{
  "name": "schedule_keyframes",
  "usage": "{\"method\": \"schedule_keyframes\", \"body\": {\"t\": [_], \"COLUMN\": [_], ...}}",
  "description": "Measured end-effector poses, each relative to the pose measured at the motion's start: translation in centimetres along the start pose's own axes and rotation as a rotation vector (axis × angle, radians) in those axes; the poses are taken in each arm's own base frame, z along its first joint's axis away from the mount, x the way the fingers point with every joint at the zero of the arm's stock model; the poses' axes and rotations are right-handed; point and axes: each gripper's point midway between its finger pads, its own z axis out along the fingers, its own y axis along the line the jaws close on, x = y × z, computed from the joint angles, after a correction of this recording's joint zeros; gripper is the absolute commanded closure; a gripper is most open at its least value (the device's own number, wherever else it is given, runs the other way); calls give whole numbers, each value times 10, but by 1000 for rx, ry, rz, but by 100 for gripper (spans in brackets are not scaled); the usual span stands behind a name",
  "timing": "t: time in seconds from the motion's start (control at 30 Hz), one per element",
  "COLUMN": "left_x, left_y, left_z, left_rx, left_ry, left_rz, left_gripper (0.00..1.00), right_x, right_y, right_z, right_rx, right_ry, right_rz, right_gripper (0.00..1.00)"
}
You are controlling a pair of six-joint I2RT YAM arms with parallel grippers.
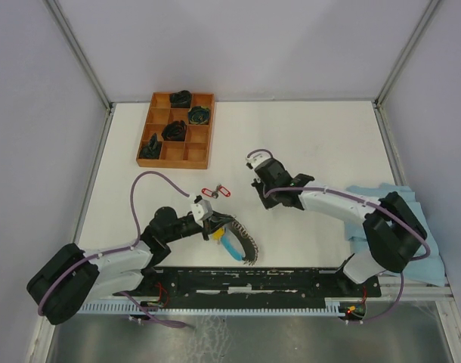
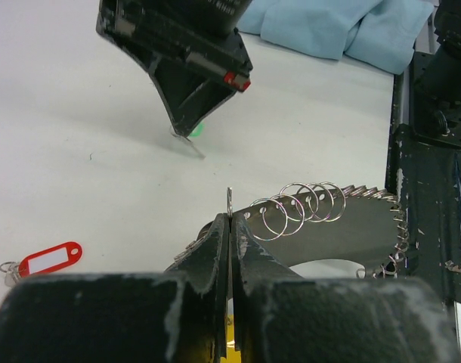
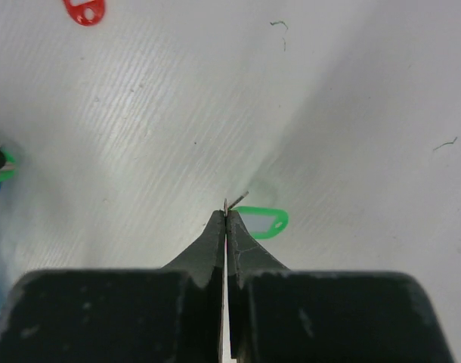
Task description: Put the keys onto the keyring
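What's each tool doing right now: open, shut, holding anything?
Left tool: closed, pinching what looks like a thin loop of the keyring, seen edge-on.
Right tool: closed, pinching the metal end of the green-tagged key.

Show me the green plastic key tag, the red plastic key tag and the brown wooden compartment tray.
Green plastic key tag (image 3: 262, 222): right wrist view, middle of the tag.
Red plastic key tag (image 2: 48, 260): left wrist view, middle of the tag.
Brown wooden compartment tray (image 1: 196, 153): top external view, floor of its empty near-right compartment.
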Motion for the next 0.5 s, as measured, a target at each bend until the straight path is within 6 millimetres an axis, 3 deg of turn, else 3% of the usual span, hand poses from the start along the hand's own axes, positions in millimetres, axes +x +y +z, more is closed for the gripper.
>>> {"method": "schedule_keyframes", "body": {"t": [0.27, 0.5], "left_x": [-7, -27], "left_y": [4, 14], "left_z": [9, 22], "left_rx": [49, 106], "left_ry": [-24, -85], "left_rz": [13, 55], "left_gripper": [97, 97], "right_x": [-27, -34], "right_y": [8, 25], "right_z": [-57, -104], "right_rx": [-141, -310], "right_ry": [-130, -240], "right_rz": [-84, -314], "right_gripper": [99, 99]}}
